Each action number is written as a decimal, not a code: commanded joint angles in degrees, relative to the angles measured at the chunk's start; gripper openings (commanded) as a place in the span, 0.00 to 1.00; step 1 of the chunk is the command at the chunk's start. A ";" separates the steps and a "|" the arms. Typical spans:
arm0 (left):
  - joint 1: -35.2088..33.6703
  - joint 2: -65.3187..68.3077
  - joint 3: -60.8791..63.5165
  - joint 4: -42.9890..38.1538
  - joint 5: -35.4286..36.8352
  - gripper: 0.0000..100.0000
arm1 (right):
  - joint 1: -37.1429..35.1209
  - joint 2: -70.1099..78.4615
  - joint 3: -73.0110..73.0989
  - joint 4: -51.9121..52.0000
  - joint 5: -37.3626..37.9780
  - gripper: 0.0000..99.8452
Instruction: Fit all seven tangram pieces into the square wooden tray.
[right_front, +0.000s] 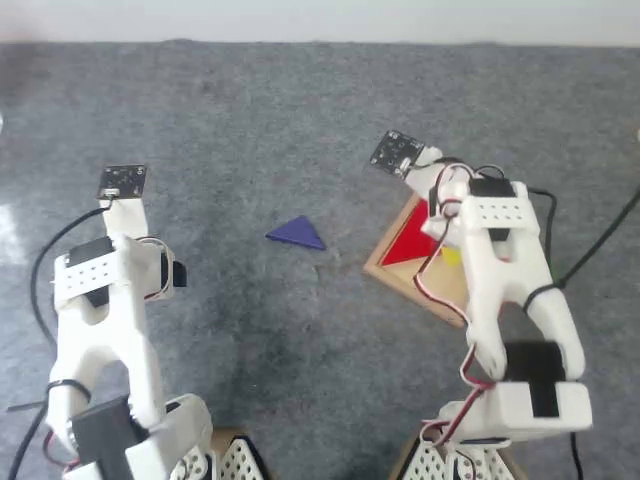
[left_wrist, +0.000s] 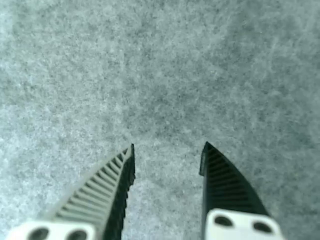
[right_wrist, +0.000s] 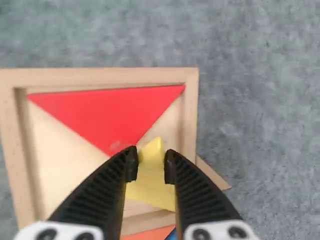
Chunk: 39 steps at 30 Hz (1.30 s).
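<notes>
The right claw (right_wrist: 150, 162) pinched the yellow piece (right_wrist: 148, 186) over the tray (right_wrist: 191, 110) beside the red triangle (right_wrist: 107, 112); seating it flat seemed next. Left claw (left_wrist: 167, 150) hung spread.

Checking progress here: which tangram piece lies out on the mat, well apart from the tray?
The blue triangle, alone on the grey mat. The red triangle lies inside the wooden tray, and the yellow piece is held in the right claw over it.
</notes>
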 joint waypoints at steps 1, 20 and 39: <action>0.26 -2.73 -0.66 0.53 0.53 0.21 | 2.07 2.33 -5.54 -1.01 -0.44 0.15; 0.26 -2.73 -0.57 0.44 0.35 0.21 | 10.15 7.16 -10.11 -0.48 -4.40 0.49; 1.23 -2.73 -0.31 0.18 0.53 0.21 | 10.42 20.70 -21.27 5.41 -31.47 0.49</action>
